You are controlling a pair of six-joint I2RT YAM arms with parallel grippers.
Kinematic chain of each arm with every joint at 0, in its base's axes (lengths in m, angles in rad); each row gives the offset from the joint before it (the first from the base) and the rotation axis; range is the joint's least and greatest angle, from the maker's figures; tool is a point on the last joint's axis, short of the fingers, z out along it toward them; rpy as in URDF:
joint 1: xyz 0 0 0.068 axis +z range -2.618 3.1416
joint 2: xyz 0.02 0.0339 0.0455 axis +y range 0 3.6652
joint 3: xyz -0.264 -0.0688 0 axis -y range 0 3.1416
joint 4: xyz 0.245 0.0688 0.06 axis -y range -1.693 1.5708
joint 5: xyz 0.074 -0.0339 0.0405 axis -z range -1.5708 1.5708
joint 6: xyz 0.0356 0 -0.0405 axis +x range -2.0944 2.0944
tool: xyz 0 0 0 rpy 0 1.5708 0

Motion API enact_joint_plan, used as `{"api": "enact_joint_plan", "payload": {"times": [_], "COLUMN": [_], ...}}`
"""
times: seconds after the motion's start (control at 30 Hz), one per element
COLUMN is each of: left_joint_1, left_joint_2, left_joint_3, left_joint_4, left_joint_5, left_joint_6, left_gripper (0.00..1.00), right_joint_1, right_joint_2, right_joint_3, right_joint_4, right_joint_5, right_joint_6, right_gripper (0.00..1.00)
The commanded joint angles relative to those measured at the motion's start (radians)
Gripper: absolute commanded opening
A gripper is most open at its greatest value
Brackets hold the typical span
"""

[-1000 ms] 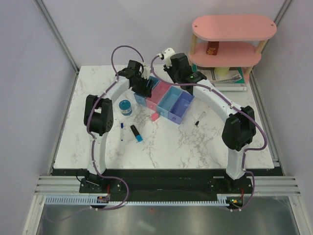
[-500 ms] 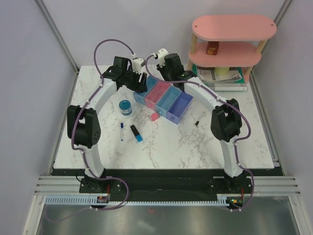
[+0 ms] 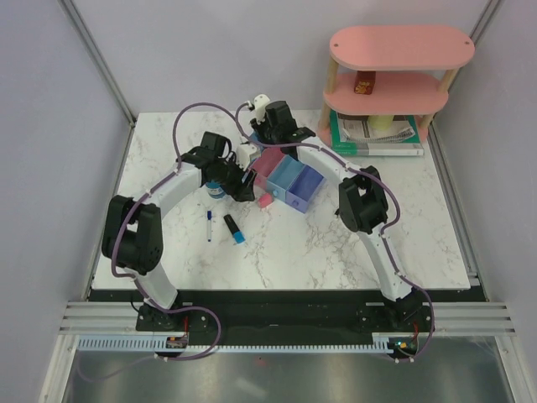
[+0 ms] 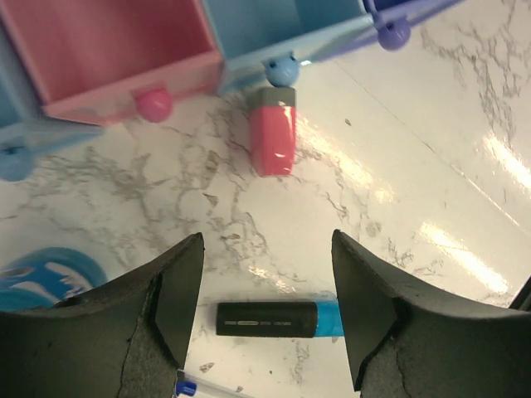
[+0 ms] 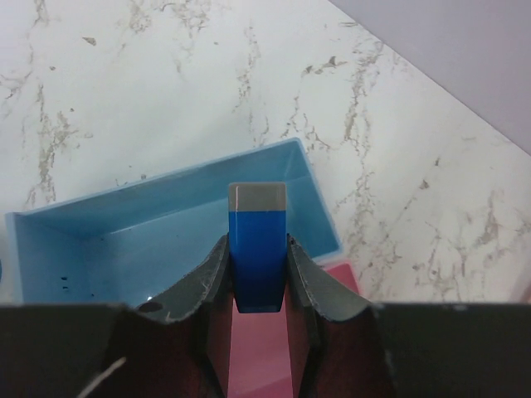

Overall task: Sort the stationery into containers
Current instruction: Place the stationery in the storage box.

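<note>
Blue eraser (image 5: pixel 258 240) poised for release
My right gripper (image 5: pixel 259 274) has swung left, pinching the blue eraser above the light blue bin's (image 5: pixel 166 192) rim; my left gripper (image 4: pixel 265 307), spread, has moved near the pink eraser (image 4: pixel 273 133).

White marble table (image 3: pixel 336 252); pale lilac walls (image 3: pixel 210 50); pink oval shelf (image 3: pixel 401 46) back right.
</note>
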Motion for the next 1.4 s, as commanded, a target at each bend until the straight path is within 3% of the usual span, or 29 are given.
{"api": "enact_joint_plan", "payload": {"times": [0.0,0.23,0.3,0.67,0.77,0.93,1.37], "left_joint_1": [-0.042,-0.081,-0.084,-0.112,-0.118,-0.124,-0.167], "left_joint_2": [-0.045,-0.016,0.002,0.090,0.117,0.147,0.200], "left_joint_3": [-0.057,-0.078,-0.068,-0.075,-0.074,-0.044,0.029], "left_joint_4": [0.025,0.055,0.065,0.177,0.208,0.214,0.208], "left_joint_5": [0.027,-0.013,-0.017,-0.048,-0.059,-0.071,-0.137], "left_joint_6": [0.085,0.087,0.077,0.027,0.016,0.007,-0.022], "left_gripper": [0.70,0.70,0.70,0.70,0.70,0.70,0.69], "right_joint_1": [0.012,0.019,0.017,0.019,0.017,0.019,0.014], "right_joint_2": [0.034,0.078,0.084,0.101,0.100,0.097,0.063], "right_joint_3": [0.084,0.107,0.104,0.078,0.067,0.058,0.037], "right_joint_4": [0.062,0.080,0.083,0.092,0.091,0.092,0.086], "right_joint_5": [-0.044,-0.031,-0.028,-0.021,-0.021,-0.007,0.030], "right_joint_6": [0.017,0.005,0.002,-0.013,-0.019,-0.025,-0.032], "right_gripper": [0.00,0.01,0.06,0.11,0.15,0.32,0.45]}}
